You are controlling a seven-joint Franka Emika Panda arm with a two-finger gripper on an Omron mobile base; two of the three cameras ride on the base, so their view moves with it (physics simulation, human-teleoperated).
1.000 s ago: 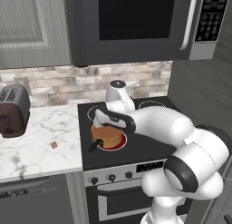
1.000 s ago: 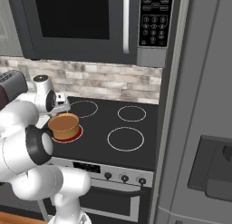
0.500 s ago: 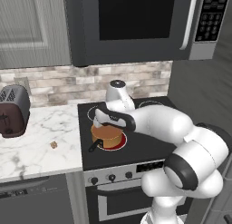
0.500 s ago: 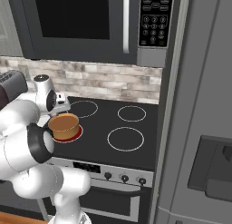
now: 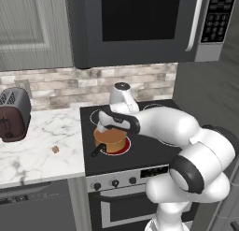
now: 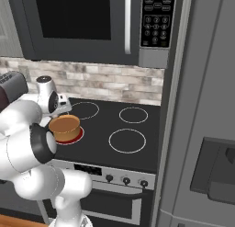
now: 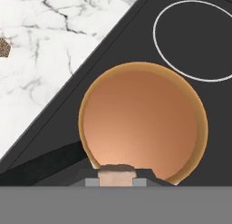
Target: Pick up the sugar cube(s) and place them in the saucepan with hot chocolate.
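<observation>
Directly beneath your hand (image 7: pixel 117 177), which pinches a sugar cube (image 7: pixel 117 174) between nearly closed fingers, the saucepan (image 7: pixel 144 123) lies open for release.

Even, soft light falls all around me, bright and flat, with no glare. Shadows are faint. Everything renders cleanly, though edges look slightly pixelated; nothing near my hand blurs.
</observation>
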